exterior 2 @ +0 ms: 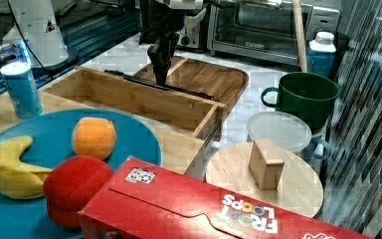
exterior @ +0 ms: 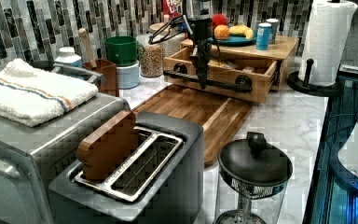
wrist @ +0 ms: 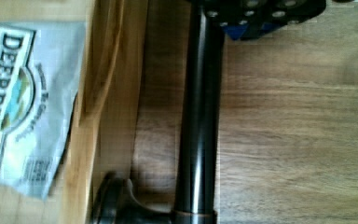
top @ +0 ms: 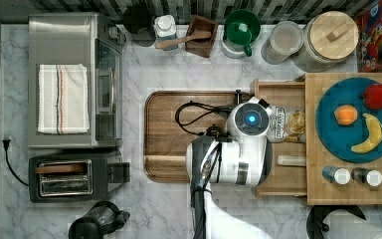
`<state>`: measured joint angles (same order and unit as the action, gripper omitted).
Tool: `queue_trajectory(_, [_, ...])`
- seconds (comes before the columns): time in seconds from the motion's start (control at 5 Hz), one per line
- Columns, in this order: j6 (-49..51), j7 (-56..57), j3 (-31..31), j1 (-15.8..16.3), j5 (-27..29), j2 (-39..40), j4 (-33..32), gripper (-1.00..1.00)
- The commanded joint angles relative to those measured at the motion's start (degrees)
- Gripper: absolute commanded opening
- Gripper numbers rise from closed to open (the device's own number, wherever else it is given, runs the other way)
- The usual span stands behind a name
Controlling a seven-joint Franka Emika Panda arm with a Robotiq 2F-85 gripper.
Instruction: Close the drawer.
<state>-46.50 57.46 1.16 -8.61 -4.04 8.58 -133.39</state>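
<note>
The shallow light bamboo drawer (exterior 2: 129, 97) stands pulled well out from under the pale wood slab top (top: 323, 186), a silver chip bag (wrist: 23, 107) inside. The black gripper (exterior: 201, 70) is at its dark bar handle (wrist: 199, 121); its fingers are closed. Closing appears entirely undone; the darker wooden tray (top: 169, 129) lies at the top view's middle.

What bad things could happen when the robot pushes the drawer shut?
The tool is down at the black handle of the open drawer. It might slip off the round bar and bump the tray below. The chip bag inside may crumple if it catches under the top. A hard push might shake the cans standing there.
</note>
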Motion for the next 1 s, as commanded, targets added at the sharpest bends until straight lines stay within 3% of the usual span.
queue_trajectory(0.2, [-5.1,13.3,8.8,-10.2,-0.2,5.8,11.2,-1.0])
queue_trajectory(0.6, [-6.1,13.6,12.6,-11.5,-3.0,7.5,15.5,-1.0])
queue_trajectory(1.0, [-5.8,14.8,14.5,-11.6,-2.2,9.7,19.0,-1.0])
